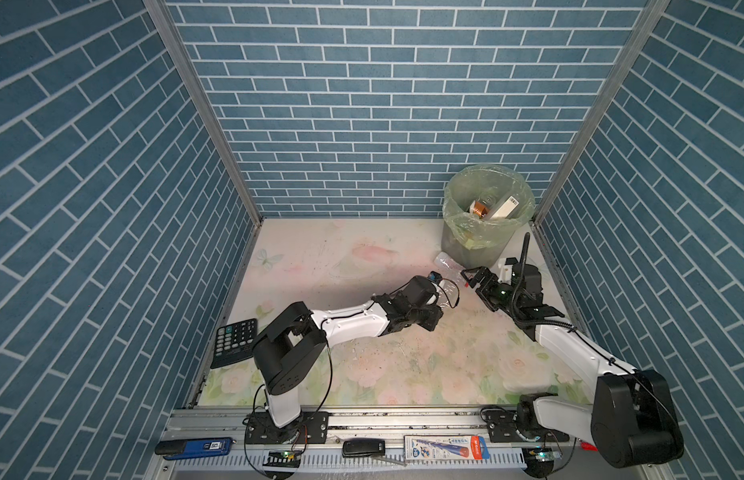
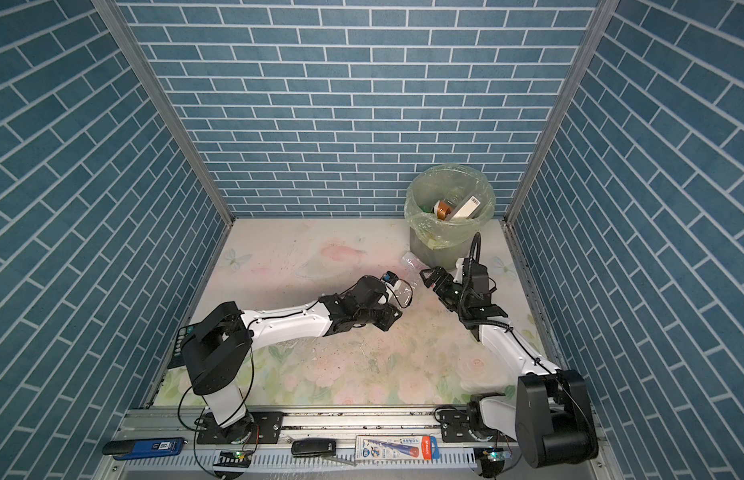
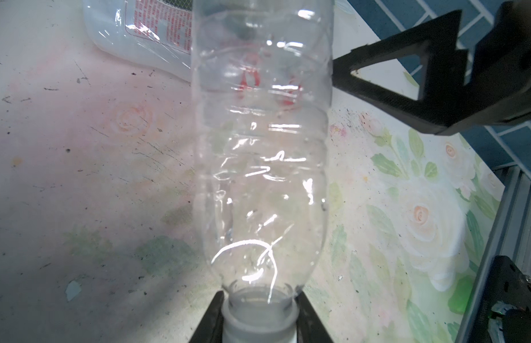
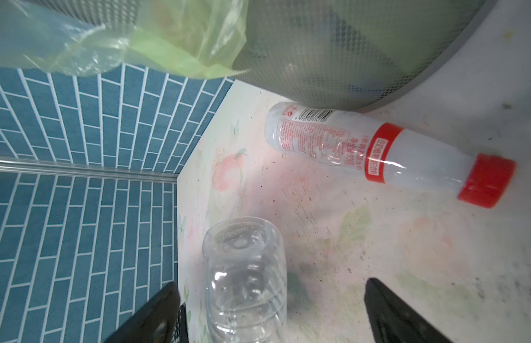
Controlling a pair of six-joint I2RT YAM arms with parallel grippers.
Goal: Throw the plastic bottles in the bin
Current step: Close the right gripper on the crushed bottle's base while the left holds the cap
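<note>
Your L gripper (image 3: 259, 314) clamps clear ribbed plastic bottle (image 3: 261, 148) at neck; R gripper (image 4: 271, 285) fingers wide, bottle base between them. Close R off-centre and it may squirt out. Grey bag-lined bin (image 1: 457, 226) beyond R fingertips.

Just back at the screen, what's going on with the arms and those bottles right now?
The left gripper is shut on the neck of a clear plastic bottle and holds it out toward the right gripper. The right jaws stand open on either side of the bottle's base end and have not closed on it, so this looks like a handover. A red-capped bottle lies on its side on the table beside the foot of the bin, which already has some discarded items in it.
</note>
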